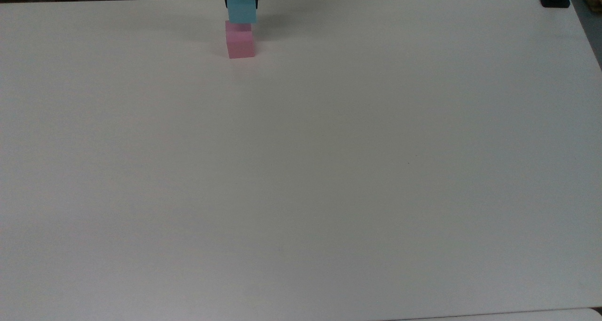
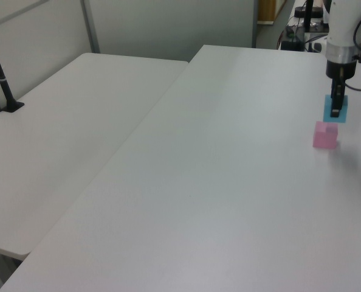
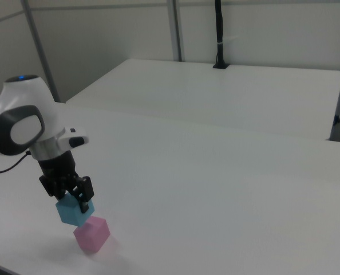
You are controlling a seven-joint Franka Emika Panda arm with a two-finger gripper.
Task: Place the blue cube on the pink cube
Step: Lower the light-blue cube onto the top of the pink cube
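A: Hanging over the target: item one, the blue cube (image 3: 75, 211), is sitting pinched in the gripper (image 3: 72, 201), just above the pink cube (image 3: 91, 235).

B: Is it touching?

A: I am not finding that certain. In the right view a lower corner of the blue cube is meeting, or nearly meeting, the pink top. In the left view the blue cube (image 2: 335, 109) is reading slightly above and toward the left view's right of the pink cube (image 2: 325, 135).

B: Item two?

A: The pink cube (image 1: 241, 41) is resting on the white table (image 1: 301, 170), near the edge at the top view's top, with the blue cube (image 1: 241, 10) overlapping its upper face.

B: Risks?

A: By my judgement, the blue cube is looking turned relative to the pink one in the right view. Releasing it off-centre or skewed could be tipping it off; descending too hard could be shoving the pink cube aside.

B: The tool?

A: The black fingers (image 3: 85, 196) are clamping the blue cube's opposite sides, spread no wider than the cube, touching nothing else.
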